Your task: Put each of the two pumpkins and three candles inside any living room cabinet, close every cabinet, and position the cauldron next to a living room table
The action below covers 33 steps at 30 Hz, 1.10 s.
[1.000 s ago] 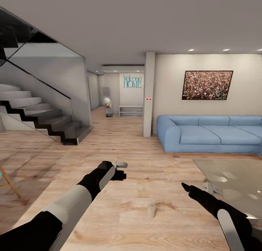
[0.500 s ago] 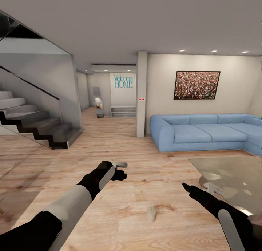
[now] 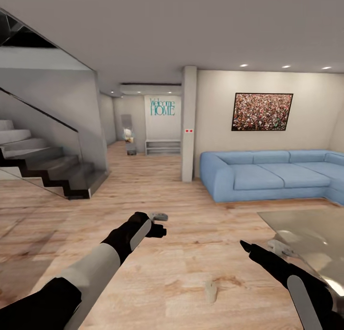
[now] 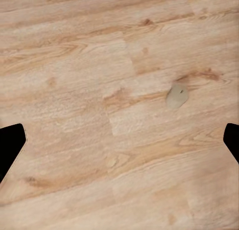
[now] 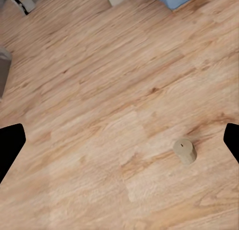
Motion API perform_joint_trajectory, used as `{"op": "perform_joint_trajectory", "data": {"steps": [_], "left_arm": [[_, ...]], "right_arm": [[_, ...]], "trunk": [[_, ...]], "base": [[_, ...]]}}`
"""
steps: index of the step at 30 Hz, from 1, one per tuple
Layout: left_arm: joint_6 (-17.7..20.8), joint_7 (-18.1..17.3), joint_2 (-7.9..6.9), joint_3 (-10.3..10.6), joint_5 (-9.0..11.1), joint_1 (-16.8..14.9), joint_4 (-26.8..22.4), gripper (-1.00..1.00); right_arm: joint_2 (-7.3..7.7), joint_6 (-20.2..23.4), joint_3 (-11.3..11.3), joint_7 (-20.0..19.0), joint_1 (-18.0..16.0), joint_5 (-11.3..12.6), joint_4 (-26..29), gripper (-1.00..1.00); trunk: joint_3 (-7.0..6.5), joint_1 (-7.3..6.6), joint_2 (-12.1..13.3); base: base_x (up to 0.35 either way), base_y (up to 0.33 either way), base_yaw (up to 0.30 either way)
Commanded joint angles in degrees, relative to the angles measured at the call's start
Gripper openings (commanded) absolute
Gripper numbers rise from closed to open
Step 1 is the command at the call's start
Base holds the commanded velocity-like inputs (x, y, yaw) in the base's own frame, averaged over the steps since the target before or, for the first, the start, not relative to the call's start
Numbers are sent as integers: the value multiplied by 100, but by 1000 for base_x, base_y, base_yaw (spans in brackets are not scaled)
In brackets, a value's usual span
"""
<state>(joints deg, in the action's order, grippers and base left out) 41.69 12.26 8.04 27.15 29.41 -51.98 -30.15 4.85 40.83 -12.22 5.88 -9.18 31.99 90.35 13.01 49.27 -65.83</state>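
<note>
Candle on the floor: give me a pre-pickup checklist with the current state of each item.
1. Candle located: ok. It stands on the wood floor between the two arms, also seen at and.
2. Candle upright: ok in the right wrist view, with its top face and wick dot showing.
3. Left gripper empty: ok, open with only floor between the fingertips.
4. Right gripper empty: ok, open, holding nothing.
5. Gripper over the candle: not ok, both hang well above it and off to one side.
6. Clearance from the glass table: ok, the candle sits apart from its edge.
7. Cabinet to receive it: cannot tell.
</note>
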Motion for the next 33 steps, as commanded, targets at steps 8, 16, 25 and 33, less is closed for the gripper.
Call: {"op": "perform_joint_trajectory", "data": {"steps": [8, 16, 25, 33], "left_arm": [[14, 48, -4, 43, 59, -5, -9, 100], [14, 48, -6, 45, 57, -5, -9, 100], [11, 48, -12, 53, 56, -5, -9, 100], [6, 48, -6, 224, 65, -5, -12, 100]], "right_arm": [[-2, 22, 1, 69, -5, 62, 9, 100], [6, 22, -15, 71, -5, 62, -46, 100], [13, 25, -24, 71, -5, 62, -60, 100], [17, 30, -195, 51, -5, 68, -104, 100]], "trunk": [[-5, 3, -5], [-35, 3, -5], [-43, 3, -5], [-43, 3, -5]], "base": [[249, 255, -73], [256, 243, -247], [264, 201, -286], [231, 32, -293]]}}
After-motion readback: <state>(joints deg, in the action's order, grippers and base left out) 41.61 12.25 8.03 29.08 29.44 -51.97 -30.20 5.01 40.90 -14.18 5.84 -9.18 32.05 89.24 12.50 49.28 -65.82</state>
